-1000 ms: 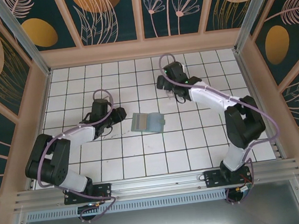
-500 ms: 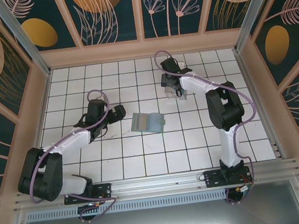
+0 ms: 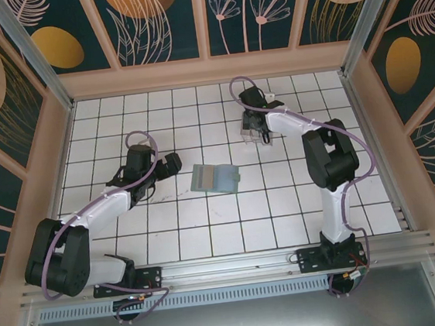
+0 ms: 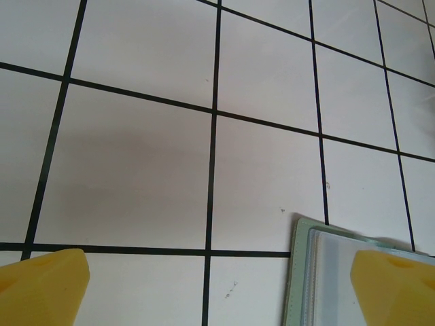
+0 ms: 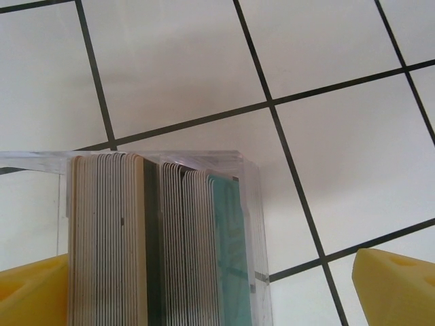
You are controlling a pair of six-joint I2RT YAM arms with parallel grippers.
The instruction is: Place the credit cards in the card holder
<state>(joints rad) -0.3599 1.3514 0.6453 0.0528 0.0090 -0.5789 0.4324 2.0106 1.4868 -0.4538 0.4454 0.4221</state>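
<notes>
The card holder point(image 3: 214, 177) lies open mid-table, sage green with clear pockets; its corner point(image 4: 333, 285) shows in the left wrist view. My left gripper point(image 3: 173, 164) point(image 4: 217, 292) stands open just left of it, and its right fingertip point(image 4: 394, 285) overlaps the holder's edge. The credit cards point(image 5: 156, 238) stand on edge, grey, beige and teal, packed in a clear box point(image 5: 255, 224) point(image 3: 252, 132) at the back right. My right gripper point(image 3: 259, 134) point(image 5: 214, 292) hangs open over the box with a fingertip point(image 5: 30, 292) at the box's left side. Nothing is held.
White tiled floor with black grid lines, walled on three sides by a low wooden frame point(image 3: 208, 72). Bare tiles surround the holder and the box. Both arm bases sit at the near edge point(image 3: 228, 267).
My left gripper has opened beside the card holder. The right arm has folded in and its gripper has settled over the card box.
</notes>
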